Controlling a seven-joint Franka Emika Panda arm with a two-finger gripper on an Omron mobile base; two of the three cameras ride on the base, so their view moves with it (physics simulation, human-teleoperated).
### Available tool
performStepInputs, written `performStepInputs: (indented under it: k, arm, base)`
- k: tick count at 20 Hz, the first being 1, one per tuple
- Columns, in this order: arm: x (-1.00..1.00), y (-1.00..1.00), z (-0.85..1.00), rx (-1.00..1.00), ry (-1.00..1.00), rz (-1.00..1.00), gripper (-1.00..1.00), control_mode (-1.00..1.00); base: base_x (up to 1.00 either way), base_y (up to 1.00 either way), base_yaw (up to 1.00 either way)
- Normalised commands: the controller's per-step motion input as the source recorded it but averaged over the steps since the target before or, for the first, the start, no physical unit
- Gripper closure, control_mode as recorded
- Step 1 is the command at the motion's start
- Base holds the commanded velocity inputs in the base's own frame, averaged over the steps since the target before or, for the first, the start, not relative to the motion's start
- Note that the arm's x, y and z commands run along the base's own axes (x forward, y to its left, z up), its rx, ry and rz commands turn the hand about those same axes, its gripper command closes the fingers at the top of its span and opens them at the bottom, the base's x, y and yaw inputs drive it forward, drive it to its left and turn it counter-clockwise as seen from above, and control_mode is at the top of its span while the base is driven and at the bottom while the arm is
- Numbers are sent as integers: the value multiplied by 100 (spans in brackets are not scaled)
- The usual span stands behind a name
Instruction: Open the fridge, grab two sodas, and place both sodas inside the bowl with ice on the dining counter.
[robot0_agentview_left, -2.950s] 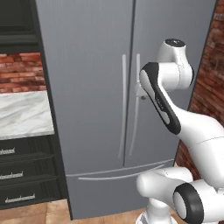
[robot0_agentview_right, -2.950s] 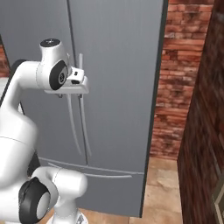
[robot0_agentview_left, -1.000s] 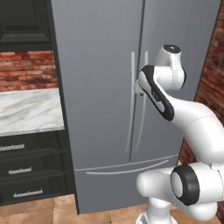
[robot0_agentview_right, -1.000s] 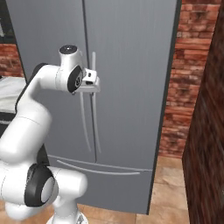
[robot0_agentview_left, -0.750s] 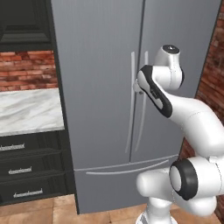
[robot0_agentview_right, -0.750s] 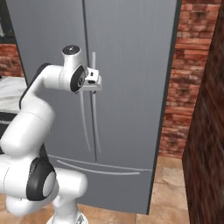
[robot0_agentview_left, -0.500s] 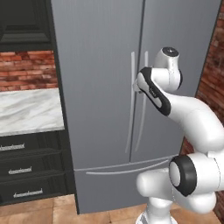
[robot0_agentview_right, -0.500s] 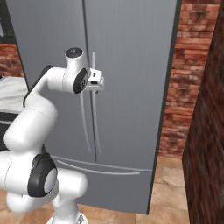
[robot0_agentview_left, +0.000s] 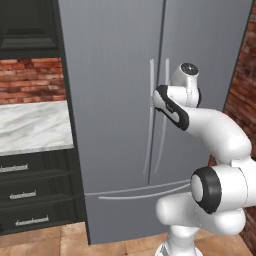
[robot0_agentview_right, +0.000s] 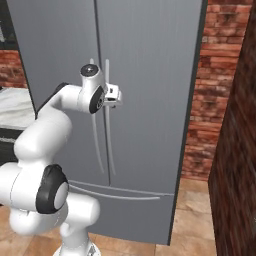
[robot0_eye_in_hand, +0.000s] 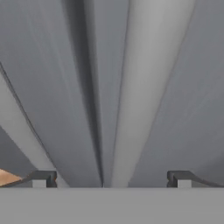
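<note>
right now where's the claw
Open, the claw is up against the tall matte grey French-door fridge, at the slim vertical handles by the centre seam.

Matte grey across the fridge (robot0_agentview_left: 115, 90), paler grey on its slim handles (robot0_agentview_left: 150, 115). Red-brown brick with pale mortar on the wall (robot0_agentview_right: 212, 75). White, grey-veined marble on the side counter (robot0_agentview_left: 32, 125), over near-black drawers (robot0_agentview_left: 30, 192). Tan floor tiles (robot0_agentview_right: 195, 200).

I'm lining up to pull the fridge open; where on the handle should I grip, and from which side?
Grip the fridge's long vertical handle at mid-height, coming straight on from the front. It's a slim bar standing off the door, already between the open gripper's fingers.
</note>
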Motion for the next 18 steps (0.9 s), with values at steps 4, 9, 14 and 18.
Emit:
performStepInputs:
  k: [4, 9, 14, 18]
  arm:
    - [29, -4, -17, 0, -4, 0, -100, -100]
    - [22, -8, -15, 0, -7, 0, -100, -100]
    - [29, -2, -18, 0, -8, 0, -100, -100]
    - [33, 0, -21, 0, -3, 0, 100, -100]
  base:
    - [0, 0, 0]
    - [0, 0, 0]
    - [0, 0, 0]
    - [0, 0, 0]
